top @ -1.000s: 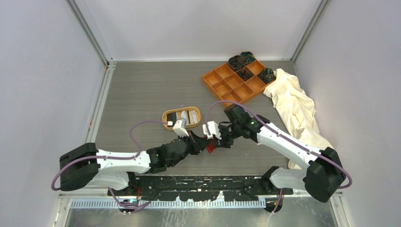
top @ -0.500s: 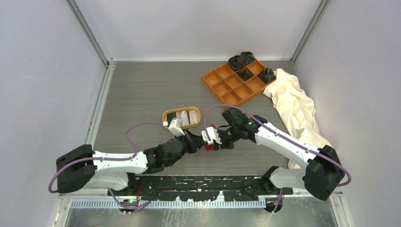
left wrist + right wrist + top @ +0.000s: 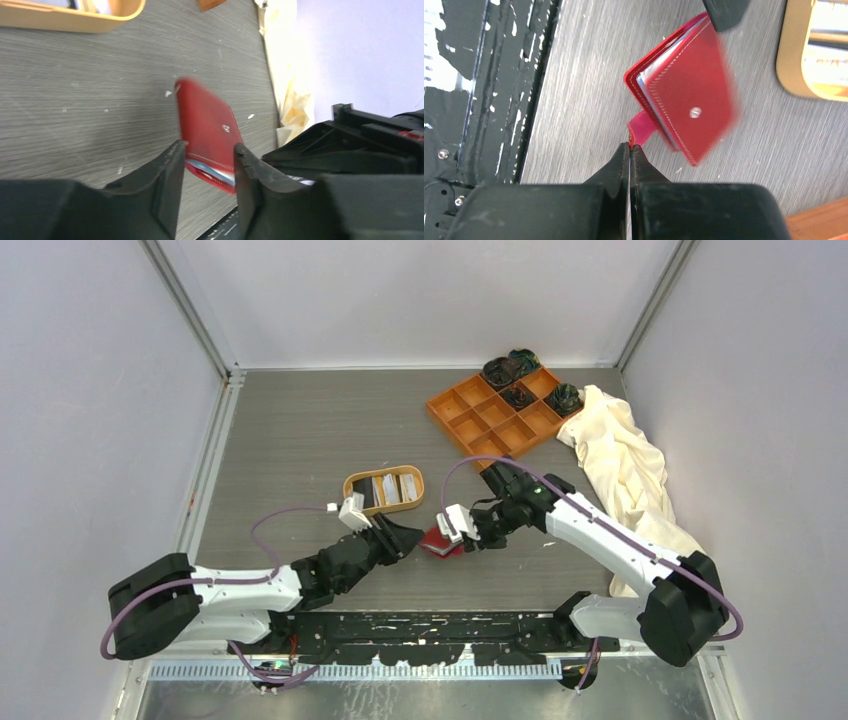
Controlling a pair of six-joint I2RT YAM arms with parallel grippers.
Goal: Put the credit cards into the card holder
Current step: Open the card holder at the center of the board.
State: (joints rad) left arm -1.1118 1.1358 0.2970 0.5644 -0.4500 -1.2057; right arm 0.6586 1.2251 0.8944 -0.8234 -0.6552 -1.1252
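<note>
**Holder Changes Hands Ahead of Card Loading**

Backing off to its own side over the past second, the left hand [image 3: 209,146] has let its jaws part, while the right hand [image 3: 630,148] has closed tight on the snap tab [image 3: 640,125] of the red card holder [image 3: 689,105]. That holder now hangs from the tab, just over the grey surface [image 3: 300,430] between the two arms. It is folded, with a sliver of blue lining showing at its edge, and blurred as if swinging. From the left wrist view the holder shows in the gap between the parted jaws. From above, that hand sits just beside it and apparently clear of it. The credit cards [image 3: 388,488] lie in the tan oval dish [image 3: 350,485] just beyond the left hand, none of them yet picked up.

Preparation of the holder looks to be the step in hand; no card has gone in. Next, the fold probably needs spreading to expose the slots, with the tab pinch held steady so the wallet does not twist or drop.
</note>
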